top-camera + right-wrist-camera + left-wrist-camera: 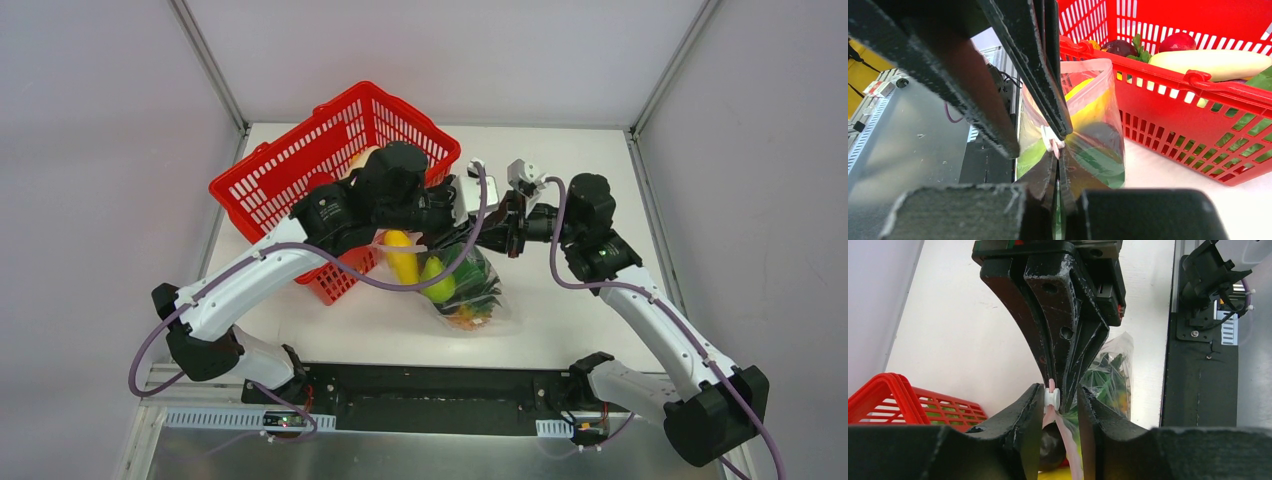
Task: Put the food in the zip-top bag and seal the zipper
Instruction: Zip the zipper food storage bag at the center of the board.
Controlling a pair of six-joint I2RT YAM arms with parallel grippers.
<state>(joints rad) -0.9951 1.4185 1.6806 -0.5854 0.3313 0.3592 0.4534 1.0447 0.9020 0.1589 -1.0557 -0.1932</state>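
Observation:
The clear zip-top bag [468,292] lies on the table with a yellow piece [402,255], a green leafy vegetable [480,285] and other food inside. My right gripper [1055,156] is shut on the end of its pink zipper [1069,447]. My left gripper [1062,390] straddles the white slider [1051,396] on that strip. The slider touches one finger and a gap shows at the other, so the jaws stand open. More food lies in the red basket [1148,70]: a white radish [1208,62], a red fruit [1176,42] and a dark eggplant [1120,47].
The red mesh basket [300,170] stands at the back left, close beside the bag and under my left arm. Grey walls enclose the table on three sides. A black base plate [440,395] runs along the near edge.

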